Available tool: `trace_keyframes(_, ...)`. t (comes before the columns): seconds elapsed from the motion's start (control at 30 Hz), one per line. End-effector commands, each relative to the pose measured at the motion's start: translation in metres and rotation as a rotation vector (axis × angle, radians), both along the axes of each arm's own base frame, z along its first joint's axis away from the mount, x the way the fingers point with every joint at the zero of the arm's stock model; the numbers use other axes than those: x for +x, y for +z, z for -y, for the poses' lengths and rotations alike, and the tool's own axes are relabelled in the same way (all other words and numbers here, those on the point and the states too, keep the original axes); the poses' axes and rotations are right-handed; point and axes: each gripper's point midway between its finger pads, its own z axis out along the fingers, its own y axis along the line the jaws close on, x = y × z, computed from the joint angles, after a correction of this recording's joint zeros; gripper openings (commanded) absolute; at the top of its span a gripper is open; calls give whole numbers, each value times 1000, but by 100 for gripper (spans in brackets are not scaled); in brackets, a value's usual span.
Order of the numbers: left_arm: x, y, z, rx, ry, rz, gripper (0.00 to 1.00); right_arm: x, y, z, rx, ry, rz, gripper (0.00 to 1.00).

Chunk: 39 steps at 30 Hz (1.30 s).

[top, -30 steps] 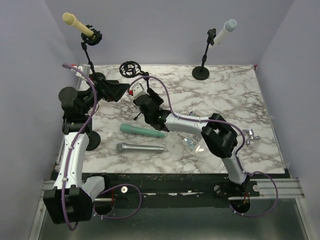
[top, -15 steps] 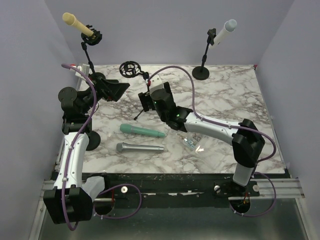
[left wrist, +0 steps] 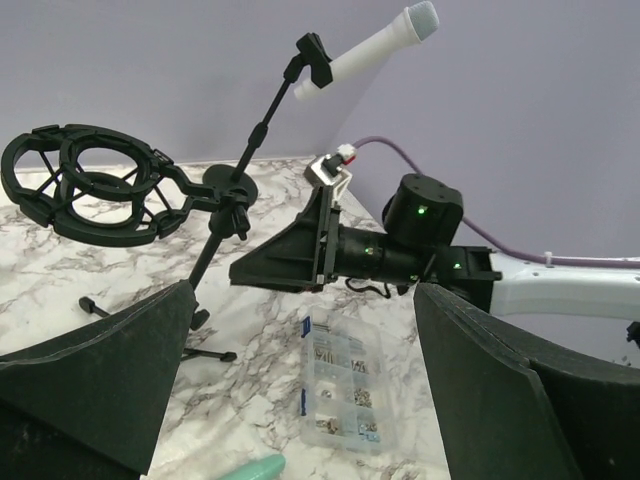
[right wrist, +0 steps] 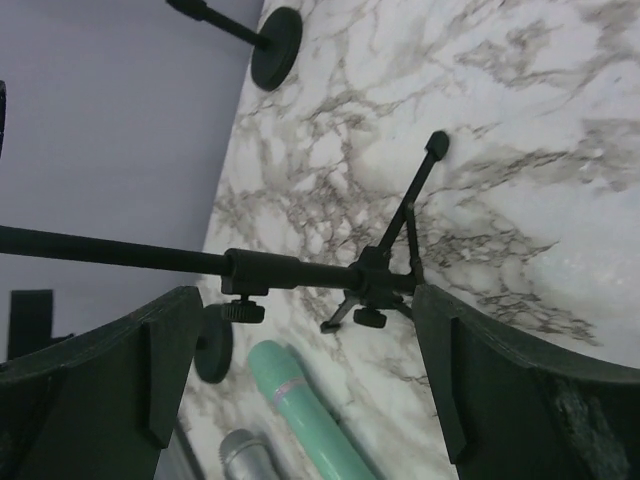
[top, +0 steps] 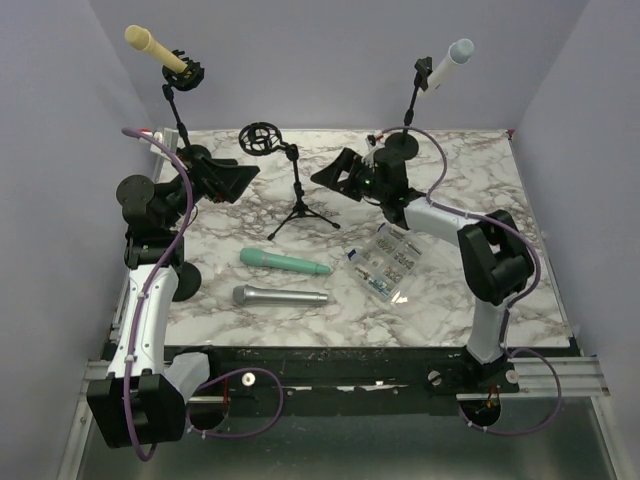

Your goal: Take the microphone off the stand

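The right gripper (top: pixel 330 178), fingers apart and empty, has swung from the tripod stand (top: pixel 297 190) toward the back right. There the white microphone (top: pixel 450 62) sits clipped in its round-base stand (top: pixel 408 120), but the tripod stand is likely the next target. The left gripper (top: pixel 240 183) is also spread and empty.

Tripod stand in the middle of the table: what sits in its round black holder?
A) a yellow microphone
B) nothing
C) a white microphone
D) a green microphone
B: the holder on the tripod stand is an open ring with nothing in it, while the green microphone and the silver microphone lie flat on the table.
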Motion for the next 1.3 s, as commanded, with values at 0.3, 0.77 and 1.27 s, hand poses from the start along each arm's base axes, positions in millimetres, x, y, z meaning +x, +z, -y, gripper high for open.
trace_keyframes(0.3, -6, 5, 2, 1, -34, 32, 94, -39, 1, -61, 433, 323, -219, 76)
trace_keyframes(0.77, -4, 4, 0, -3, -34, 29, 94, -24, -9, -64, 465, 277, -253, 55)
trace_keyframes(1.27, 3, 1, -9, -46, -28, 8, 93, -19, -23, -64, 408, 232, -252, 23)
